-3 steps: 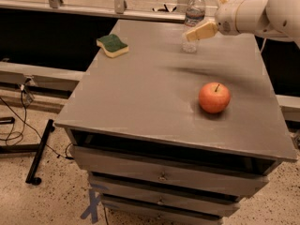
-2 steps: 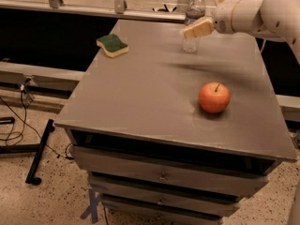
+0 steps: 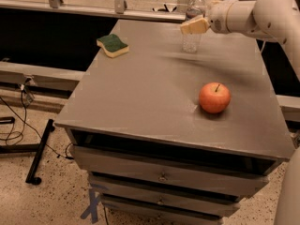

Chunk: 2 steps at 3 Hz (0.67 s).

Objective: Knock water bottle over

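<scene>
Up near the tabletop's (image 3: 154, 93) far edge, the gripper (image 3: 194, 26) sits across the middle of the upright water bottle (image 3: 191, 42), hiding its label; the gripper is spread wide, though we cannot tell whether it is closing. Its white arm (image 3: 262, 13) runs off the right side. We see open grey surface left of and in front of the bottle, an apple (image 3: 214, 97) well apart at near right and a green sponge (image 3: 112, 45) by the left edge.

- One grey flat-topped drawer cabinet (image 3: 154, 93).
- One clear ribbed plastic water bottle (image 3: 191, 42), at the cabinet's far edge.
- One round red apple (image 3: 214, 98), cabinet's near right.
- One green-topped yellow sponge (image 3: 112, 45), cabinet's far left.
- One tan-tipped gripper (image 3: 193, 26), above the cabinet's far edge.
</scene>
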Each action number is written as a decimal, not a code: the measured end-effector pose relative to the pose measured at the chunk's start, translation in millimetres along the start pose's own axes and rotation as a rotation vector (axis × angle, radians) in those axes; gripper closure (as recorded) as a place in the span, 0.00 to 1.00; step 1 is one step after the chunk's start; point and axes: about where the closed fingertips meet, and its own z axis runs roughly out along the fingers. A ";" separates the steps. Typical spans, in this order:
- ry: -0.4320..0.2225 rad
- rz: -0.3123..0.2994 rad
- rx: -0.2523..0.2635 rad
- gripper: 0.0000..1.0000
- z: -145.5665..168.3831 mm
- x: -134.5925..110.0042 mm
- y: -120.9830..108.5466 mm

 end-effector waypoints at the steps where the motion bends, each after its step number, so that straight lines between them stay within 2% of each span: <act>1: 0.003 0.035 0.007 0.41 -0.8 1.7 -1.6; 2: 0.006 0.069 -0.001 0.65 -4.7 3.5 2.1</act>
